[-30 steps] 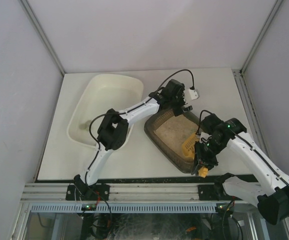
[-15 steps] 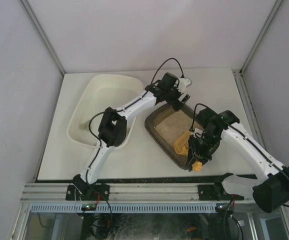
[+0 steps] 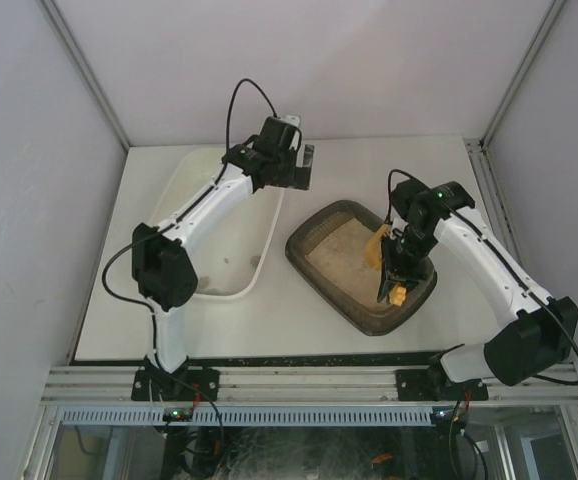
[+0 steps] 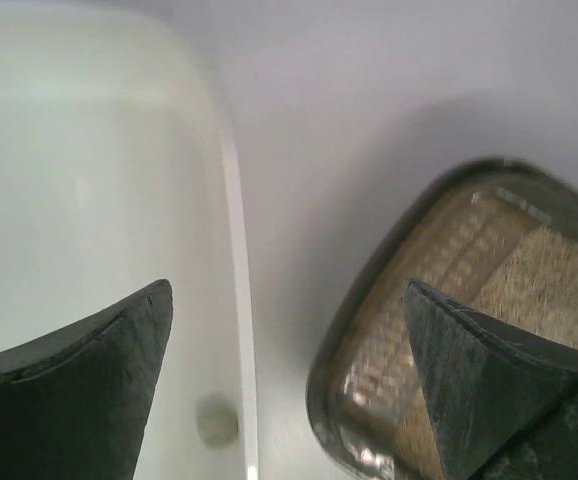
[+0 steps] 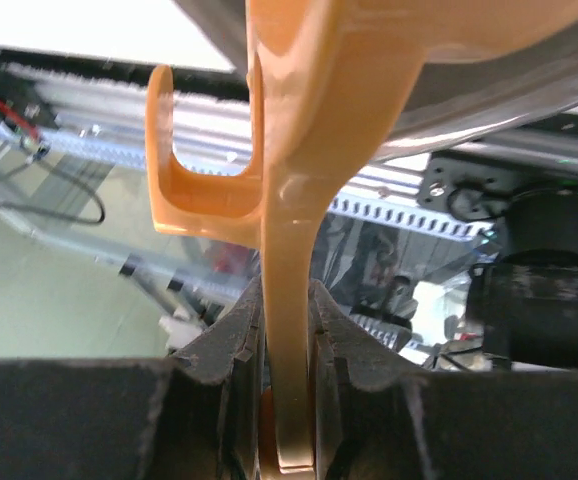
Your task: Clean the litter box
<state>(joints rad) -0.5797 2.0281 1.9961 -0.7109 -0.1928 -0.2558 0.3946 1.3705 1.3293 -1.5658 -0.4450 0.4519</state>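
One dark, thick-rimmed, sand-filled litter box (image 3: pixel 373 325)

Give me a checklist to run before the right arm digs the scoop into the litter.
1. Grip on the scoop: ok. The right gripper is shut on its handle.
2. Scoop over the litter box: ok. Its head hangs above the litter.
3. Left gripper out of the way: ok. It is open, empty, by the white tub's far corner and apart from the litter box.
4. Dump place at hand: ok. The white tub sits beside the litter box, with a small lump inside.
5. Load on the scoop: cannot tell.
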